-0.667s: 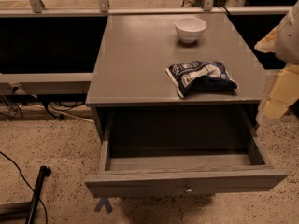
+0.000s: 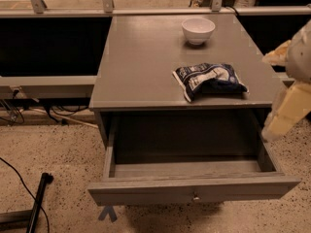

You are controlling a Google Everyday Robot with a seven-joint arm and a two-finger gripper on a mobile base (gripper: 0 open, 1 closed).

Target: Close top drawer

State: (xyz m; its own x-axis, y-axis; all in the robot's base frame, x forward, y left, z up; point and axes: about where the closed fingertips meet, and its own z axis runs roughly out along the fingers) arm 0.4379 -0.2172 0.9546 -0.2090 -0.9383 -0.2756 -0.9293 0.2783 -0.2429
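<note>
The top drawer (image 2: 194,192) is pulled far out of the grey cabinet (image 2: 141,67). Its long flat front panel faces me, with a small round metal knob (image 2: 196,197) at centre. The deep box behind it looks empty. My gripper (image 2: 284,111) shows as pale cream parts at the right edge, beside the drawer's right side wall and just right of the cabinet's front corner. It is apart from the front panel and from the knob.
A white bowl (image 2: 198,30) stands at the back of the cabinet top. A dark blue snack bag (image 2: 209,80) lies near its front right. A black pole (image 2: 36,205) and cables lie on the speckled floor at left. Railings run along the back.
</note>
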